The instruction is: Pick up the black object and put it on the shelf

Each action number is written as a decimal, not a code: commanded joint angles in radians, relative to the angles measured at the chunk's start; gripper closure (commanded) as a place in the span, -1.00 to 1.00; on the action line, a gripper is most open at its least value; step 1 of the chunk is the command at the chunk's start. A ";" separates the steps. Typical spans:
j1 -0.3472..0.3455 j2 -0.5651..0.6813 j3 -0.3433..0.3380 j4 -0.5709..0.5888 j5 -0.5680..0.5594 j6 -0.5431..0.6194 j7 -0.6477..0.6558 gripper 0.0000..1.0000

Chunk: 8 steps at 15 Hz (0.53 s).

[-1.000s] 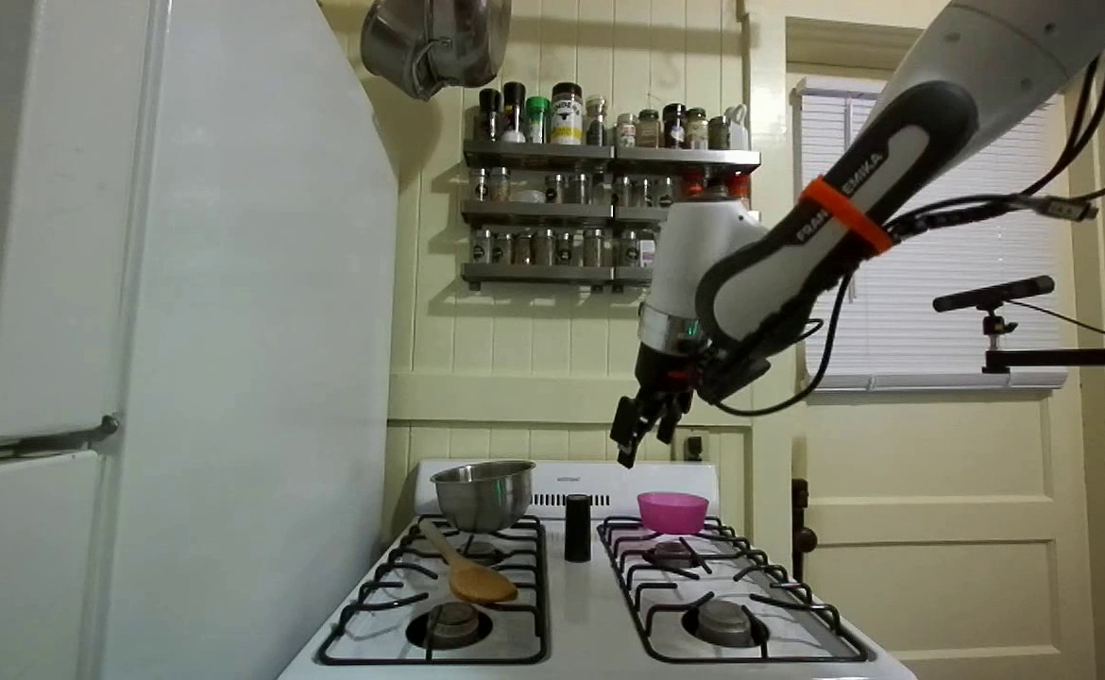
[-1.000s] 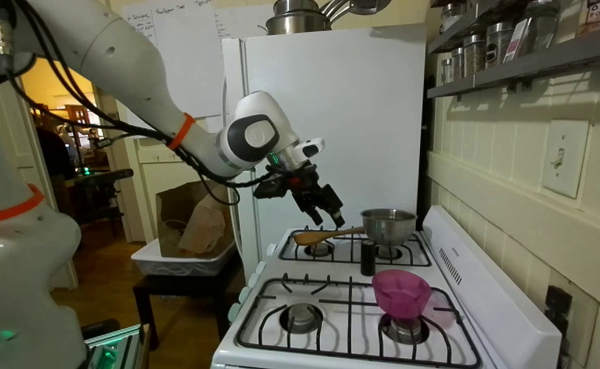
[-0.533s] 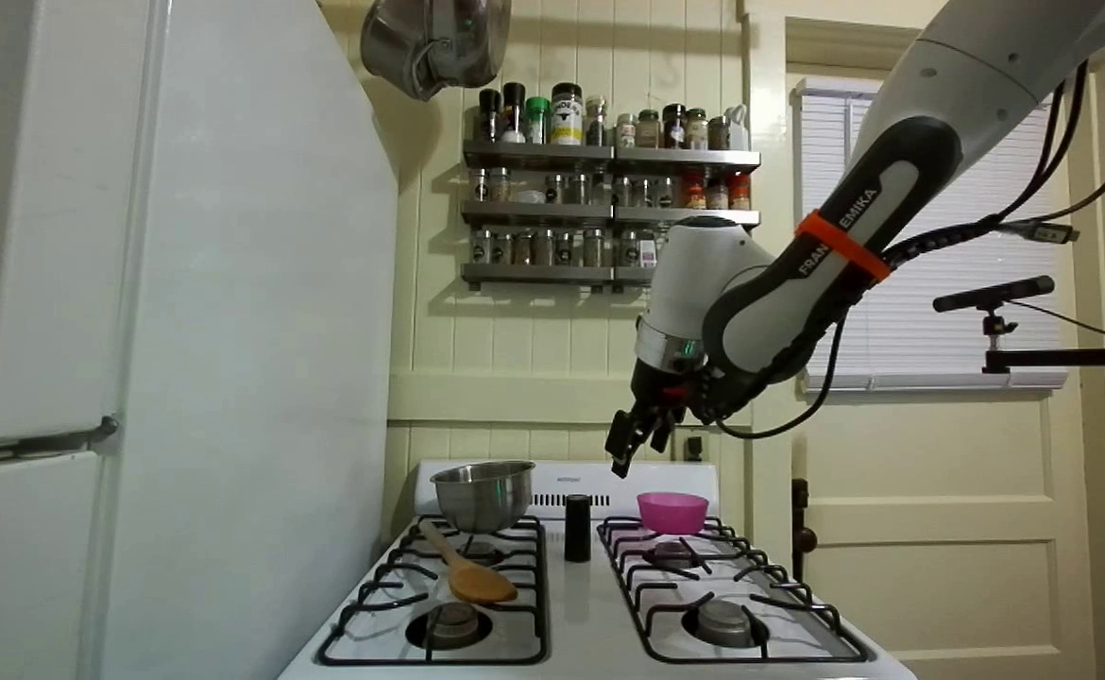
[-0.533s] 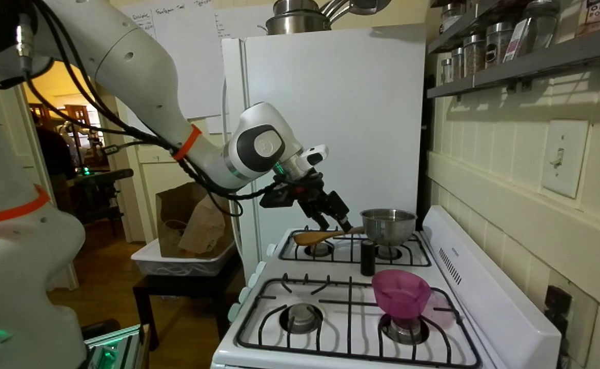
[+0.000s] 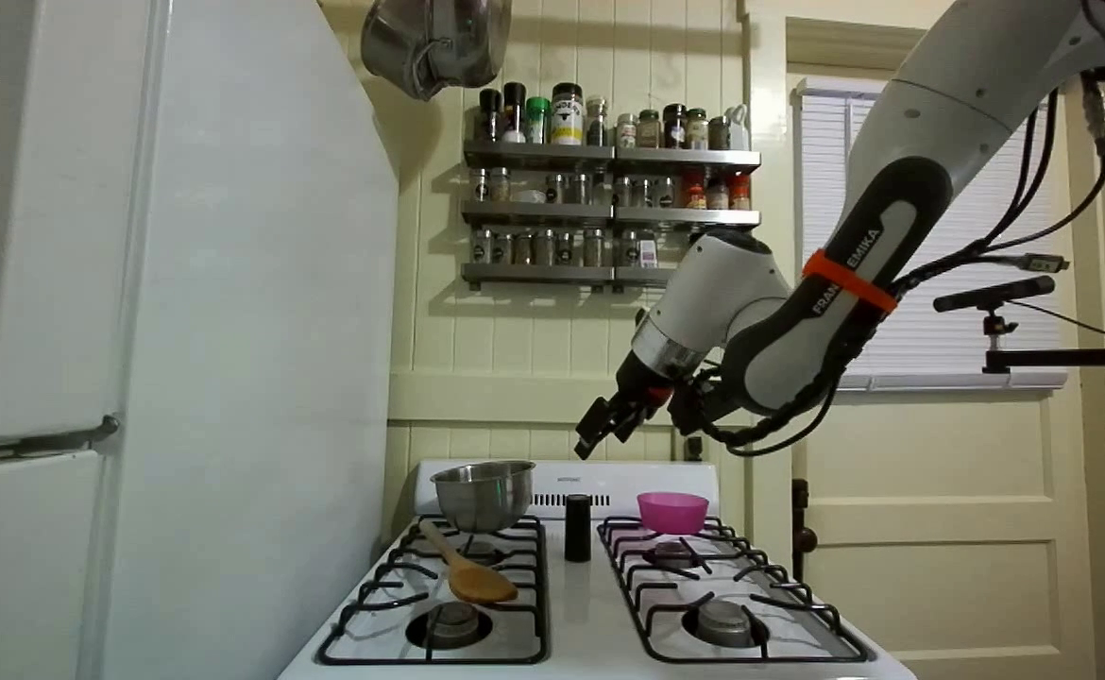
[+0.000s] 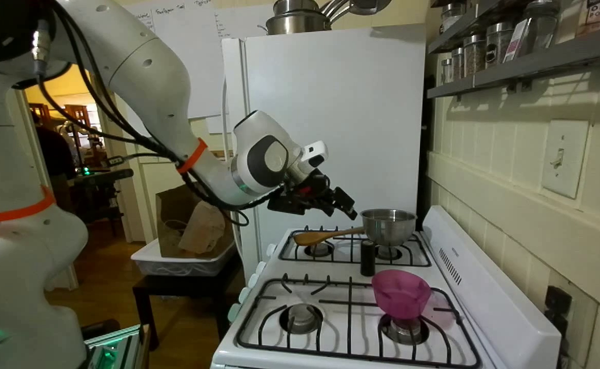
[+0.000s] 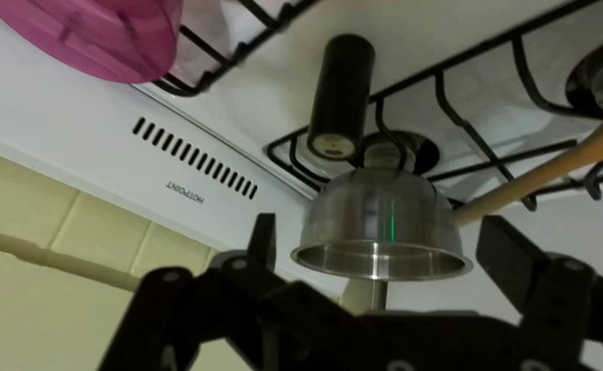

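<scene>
In an exterior view, the black cylinder (image 5: 577, 531) stands upright on the white stove surface (image 5: 586, 619), pink bowl (image 5: 673, 514) at its three o'clock; the end effector (image 5: 603, 441), jaws spread, hangs higher.

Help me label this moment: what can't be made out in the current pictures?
Black object: marking on its end too blurred to read in the wrist view.
Shelf: right end of its lowest tier hidden behind the arm in an exterior view.
Steel pot: floor hidden by its wall in all three views.
Pink bowl: cut off by the wrist view's top edge.
Wooden spoon: broad end cut off by the wrist view's right edge.
</scene>
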<state>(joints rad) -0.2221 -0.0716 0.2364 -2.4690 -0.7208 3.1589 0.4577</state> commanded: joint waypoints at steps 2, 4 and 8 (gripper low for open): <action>-0.095 0.059 0.005 0.018 -0.080 0.198 0.111 -1.00; 0.042 0.074 -0.116 -0.019 0.184 0.228 -0.077 -1.00; 0.023 0.173 -0.068 -0.015 0.254 0.292 -0.096 -1.00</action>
<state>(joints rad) -0.2334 0.0271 0.1672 -2.4738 -0.5595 3.3879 0.4159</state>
